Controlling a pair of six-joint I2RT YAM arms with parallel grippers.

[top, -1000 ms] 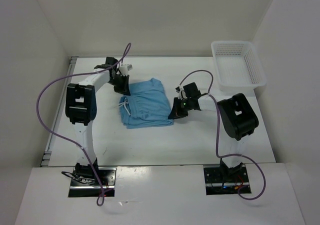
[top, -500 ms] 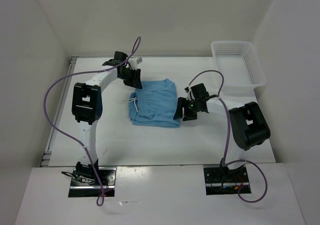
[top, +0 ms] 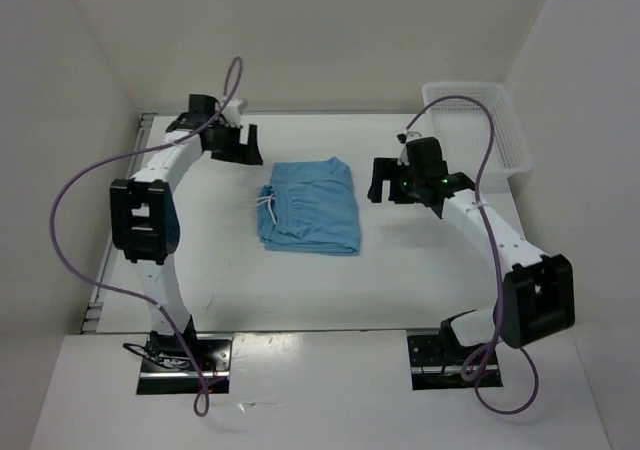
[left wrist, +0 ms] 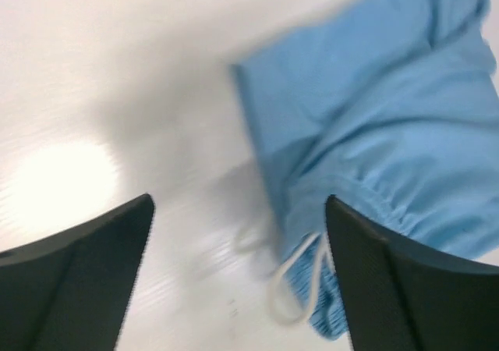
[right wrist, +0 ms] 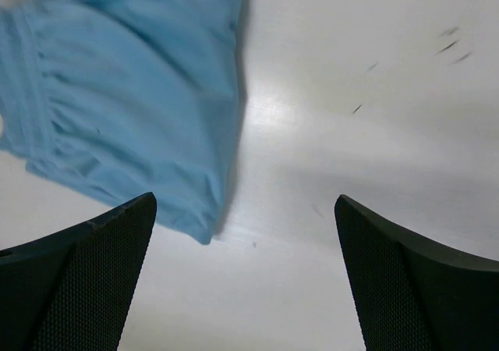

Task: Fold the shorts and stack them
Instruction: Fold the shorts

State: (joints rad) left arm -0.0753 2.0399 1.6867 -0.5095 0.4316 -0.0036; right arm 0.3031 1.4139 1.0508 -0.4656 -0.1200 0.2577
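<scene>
- Arm bases sat at the near edge of the table [top: 230, 270], nearer than the shorts [top: 310, 207], one to each side of them.
- The shorts lay folded in a flat, roughly rectangular pad on the table, light blue, held by neither arm.
- Gathered waistband ran along the shorts' left edge; the white drawstring [top: 266, 206] looped out from it onto the table.
- Right pincer [top: 378, 182] was near the shorts' right edge, level with their far half and not touching the cloth. Fingers stood wide apart with nothing between them.
- Right wrist view: the shorts' edge lay to the left under the spread fingers, with bare table across the rest of the gap.
- Left pincer [top: 245, 145] was beyond the shorts' far left corner, apart from them. Fingers were spread wide and gripped nothing.
- Left wrist view was blurred; it showed the shorts' corner and drawstring between the fingers, below them.
- White mesh basket [top: 512, 130] stood well to the far right of the shorts, beyond the right pincer.
</scene>
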